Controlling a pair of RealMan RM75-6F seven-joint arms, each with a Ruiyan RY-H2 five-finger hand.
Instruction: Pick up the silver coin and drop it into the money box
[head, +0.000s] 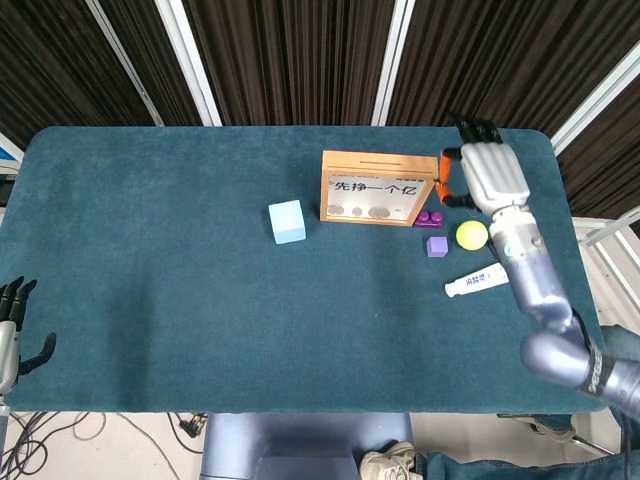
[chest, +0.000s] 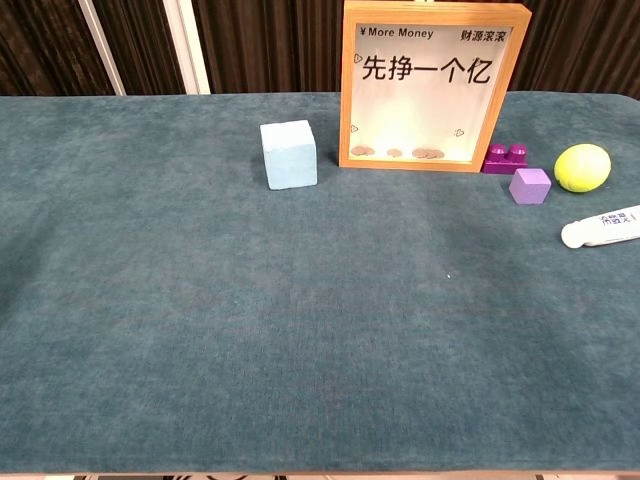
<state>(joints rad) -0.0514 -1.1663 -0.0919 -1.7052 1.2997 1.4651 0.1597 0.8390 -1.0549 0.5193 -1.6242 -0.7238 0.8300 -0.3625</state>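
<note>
The wooden money box stands upright at the table's far middle, with several coins behind its clear front. My right hand is raised just right of the box's top right corner, its back toward the head camera and its orange thumb toward the box. Its thumb and index fingertips meet in view, but I cannot see whether anything is pinched there. No silver coin shows on the cloth in either view. My left hand rests at the near left table edge, fingers apart and holding nothing. The chest view shows neither hand.
A light blue cube sits left of the box. Right of the box lie a purple brick, a small purple cube, a yellow ball and a white tube, all below the raised right arm.
</note>
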